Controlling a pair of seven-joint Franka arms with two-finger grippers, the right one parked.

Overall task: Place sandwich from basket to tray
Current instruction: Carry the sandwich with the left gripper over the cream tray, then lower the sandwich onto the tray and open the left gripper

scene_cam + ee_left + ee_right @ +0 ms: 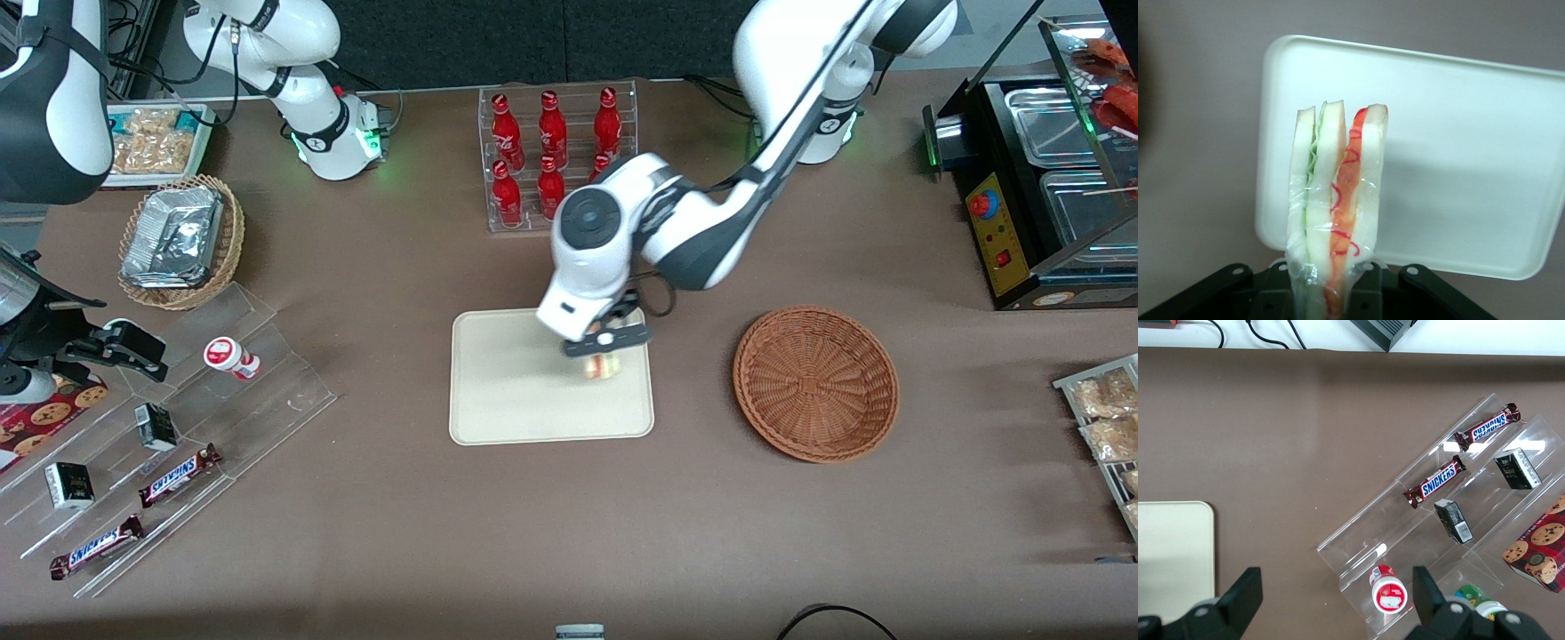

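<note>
My left gripper [602, 354] hangs over the cream-beige tray [507, 391], near the tray edge closest to the basket. It is shut on the sandwich [602, 365], a clear-wrapped wedge of white bread with green and red filling, seen clearly in the left wrist view [1336, 200] above the tray [1458, 160]. Whether the sandwich touches the tray cannot be told. The round reddish-brown wicker basket [815, 382] stands beside the tray toward the working arm's end of the table, with nothing in it.
A clear rack of red bottles [556, 156] stands farther from the front camera than the tray. A stepped acrylic rack [169, 444] with candy bars and a tan basket of foil trays [178, 240] lie toward the parked arm's end. Bagged snacks [1107, 418] and a black machine [1040, 178] lie toward the working arm's end.
</note>
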